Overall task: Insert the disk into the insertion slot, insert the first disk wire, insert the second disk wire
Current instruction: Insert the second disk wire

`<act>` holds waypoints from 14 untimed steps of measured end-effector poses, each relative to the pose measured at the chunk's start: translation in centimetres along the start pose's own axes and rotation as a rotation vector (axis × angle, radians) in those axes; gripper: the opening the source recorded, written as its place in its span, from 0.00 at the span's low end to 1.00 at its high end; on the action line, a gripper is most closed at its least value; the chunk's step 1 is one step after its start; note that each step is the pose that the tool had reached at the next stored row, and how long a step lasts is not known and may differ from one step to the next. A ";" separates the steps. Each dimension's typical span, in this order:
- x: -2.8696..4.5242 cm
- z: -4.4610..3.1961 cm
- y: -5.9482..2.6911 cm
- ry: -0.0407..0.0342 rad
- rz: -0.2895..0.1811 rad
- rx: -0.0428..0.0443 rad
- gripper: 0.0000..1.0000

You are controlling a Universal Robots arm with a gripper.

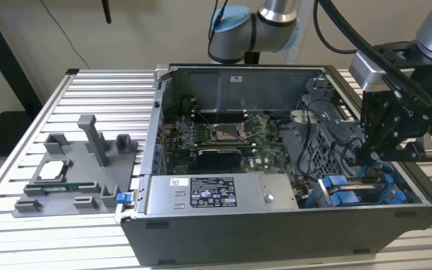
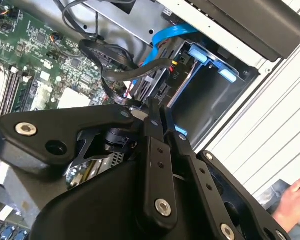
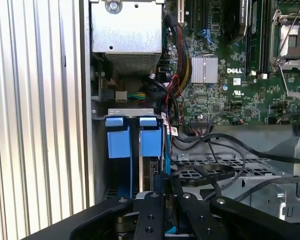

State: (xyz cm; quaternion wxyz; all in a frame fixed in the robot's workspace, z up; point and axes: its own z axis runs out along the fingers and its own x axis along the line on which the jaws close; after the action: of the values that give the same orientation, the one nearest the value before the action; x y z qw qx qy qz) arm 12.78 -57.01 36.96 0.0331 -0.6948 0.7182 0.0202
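- An open computer case [image 1: 276,225] is seen lying on the slatted metal bench [image 1: 88,95], with its circuit board [image 1: 224,132] exposed and a grey power-supply box [image 1: 216,194] along its near edge.
- The end effector [image 1: 377,152] is held low over the corner of the case at the exterior view's right, above the insertion slot [image 1: 362,188] with its bright blue tabs.
- In both wrist views the two fingers [image 2: 155,150] are seen pressed close together, clenched, with a thin black wire [image 2: 117,75] running up to their tips; whether the wire is actually pinched between them cannot be told.
- The disk [image 3: 151,172] is seen standing on edge inside the insertion slot in the first wrist view, beneath the two blue tabs [image 3: 133,137] and just beside the finger tips.
- A blue flat cable [image 2: 165,42] is seen curving from the case wall down towards the slot in the second wrist view.
- A grey holder [image 1: 73,169] carrying small parts is placed on the bench at the exterior view's left, right beside the case.
- Part of a person's hand [image 2: 295,202] is visible at the edge of the second wrist view, outside the case.
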 end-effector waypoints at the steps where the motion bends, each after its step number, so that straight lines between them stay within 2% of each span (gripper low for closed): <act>1: 0.01 0.03 0.00 -0.0002 0.000 0.0000 0.00; 14: 0.75 1.19 -0.15 0.0000 0.000 0.0002 0.00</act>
State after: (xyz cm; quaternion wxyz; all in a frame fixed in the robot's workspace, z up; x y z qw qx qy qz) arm 12.93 -57.68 35.73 0.0332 -0.6948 0.7182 0.0201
